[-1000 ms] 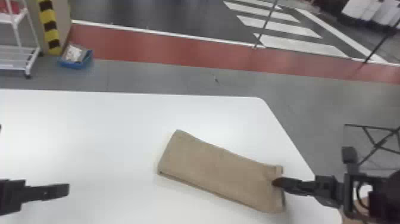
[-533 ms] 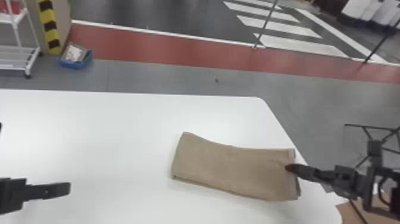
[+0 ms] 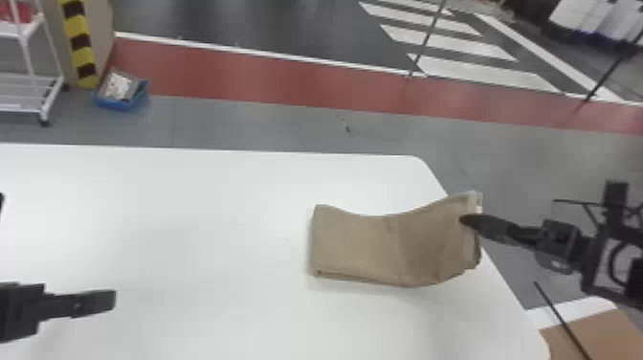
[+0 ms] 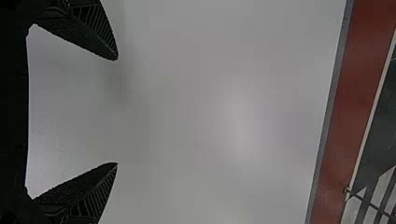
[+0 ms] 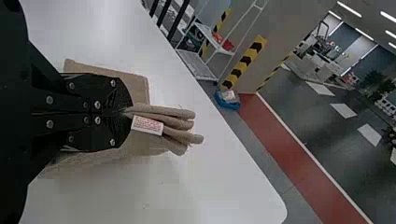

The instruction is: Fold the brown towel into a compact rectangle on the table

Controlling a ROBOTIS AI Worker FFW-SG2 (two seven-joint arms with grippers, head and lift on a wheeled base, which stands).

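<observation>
Closed on one end of the brown towel, the right claw (image 5: 126,114) has its two fingers pressed together with the cloth between them, a bite that seems meant to gather the layers so they lift as one. Just past the fingertips, folded edges (image 5: 187,125) poke out in loops, with a white tag (image 5: 147,126) beside them; gripping near that edge probably leaves the rest of the cloth free to bend.

From there the brown towel (image 3: 359,244) runs toward the robot's left, already a narrow, layered strip. Its gripped end is tilted up near the right edge of the table (image 3: 191,215), while its other end lies flat on the top. That resting end likely serves as an anchor, its weight giving the raised end something to fold over. The bend lies between the two, where the next crease could well form.

Farther out, over the table on the robot's left, the left claw (image 4: 116,112) is parked with its fingers wide apart and nothing between them, well apart from the towel, perhaps to leave room for the fold.

As I judge it, the next move is to bring the raised end over onto the flat one and lay it down square. Layers could slip out of line, or a hard pull could drag the anchor.
</observation>
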